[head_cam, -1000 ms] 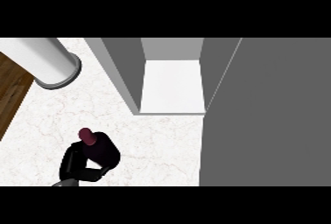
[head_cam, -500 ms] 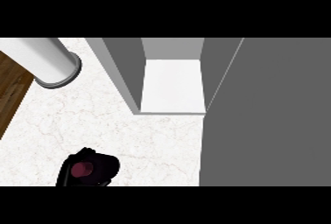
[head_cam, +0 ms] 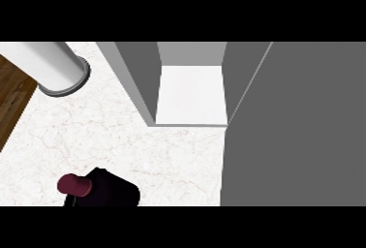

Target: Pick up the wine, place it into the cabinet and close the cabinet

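**Head view: wine low at the left, open cabinet up and to the right**

The wine bottle (head_cam: pixel 74 185) sits at the lower left edge of the view, over the counter (head_cam: pixel 136 140). Its round maroon cap points left. A dark mass spreads from the cap to the right and down, out of the view, so the long axis appears tilted, with the cap end leftmost.

That mass is black and angular. I cannot tell dark glass from a black hand in it, so whether the left hand is curled round the bottle, or how far open it is, cannot be told. The right hand shows nowhere. By position, the left hand would be the nearer one.

The coming move depends on one relation: the cabinet (head_cam: pixel 134 72) lies up and to the right of the bottle, well apart from it across bare counter. Its opening has a smooth white floor between flat grey walls. A broad grey door panel (head_cam: pixel 300 121) fills the right side.

The counter is pale marble with faint veins. A smooth white cylinder (head_cam: pixel 50 60) with a grey base ring stands at the upper left, beside a strip of brown wood (head_cam: pixel 13 97).
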Robot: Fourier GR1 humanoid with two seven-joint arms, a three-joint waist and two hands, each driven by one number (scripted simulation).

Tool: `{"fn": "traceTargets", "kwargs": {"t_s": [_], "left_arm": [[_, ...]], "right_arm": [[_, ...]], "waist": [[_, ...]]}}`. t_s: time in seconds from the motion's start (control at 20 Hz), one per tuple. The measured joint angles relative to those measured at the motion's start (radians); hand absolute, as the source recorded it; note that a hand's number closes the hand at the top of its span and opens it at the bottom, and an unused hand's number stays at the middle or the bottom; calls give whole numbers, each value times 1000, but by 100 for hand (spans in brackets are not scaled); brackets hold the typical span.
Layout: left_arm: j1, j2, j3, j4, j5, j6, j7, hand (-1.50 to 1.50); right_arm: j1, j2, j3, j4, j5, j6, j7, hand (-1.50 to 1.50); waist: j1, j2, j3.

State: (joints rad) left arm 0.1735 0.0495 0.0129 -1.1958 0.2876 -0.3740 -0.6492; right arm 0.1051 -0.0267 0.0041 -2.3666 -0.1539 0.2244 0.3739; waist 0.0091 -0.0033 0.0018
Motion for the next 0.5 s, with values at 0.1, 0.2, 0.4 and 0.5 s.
{"fn": "traceTargets", "kwargs": {"t_s": [0.1, 0.2, 0.4, 0.5], "left_arm": [[36, -18, -24, -116, 20, 24, 67, 150], [65, -30, -55, -196, 25, 43, 108, 150], [90, -36, -80, -382, 67, 88, 245, 150], [94, -41, -119, -458, 73, 145, 287, 150]], "right_arm": [[-16, -4, -4, 8, -4, 0, 2, -150], [-25, 0, 5, 5, 3, -9, 14, -150], [-24, -11, -9, -5, -26, -4, 33, -150], [-4, -7, -14, 14, -26, 11, 0, -150]], "waist": [[-1, 0, 0], [-2, 1, -1], [-5, 1, -1], [-6, 2, -1]]}}
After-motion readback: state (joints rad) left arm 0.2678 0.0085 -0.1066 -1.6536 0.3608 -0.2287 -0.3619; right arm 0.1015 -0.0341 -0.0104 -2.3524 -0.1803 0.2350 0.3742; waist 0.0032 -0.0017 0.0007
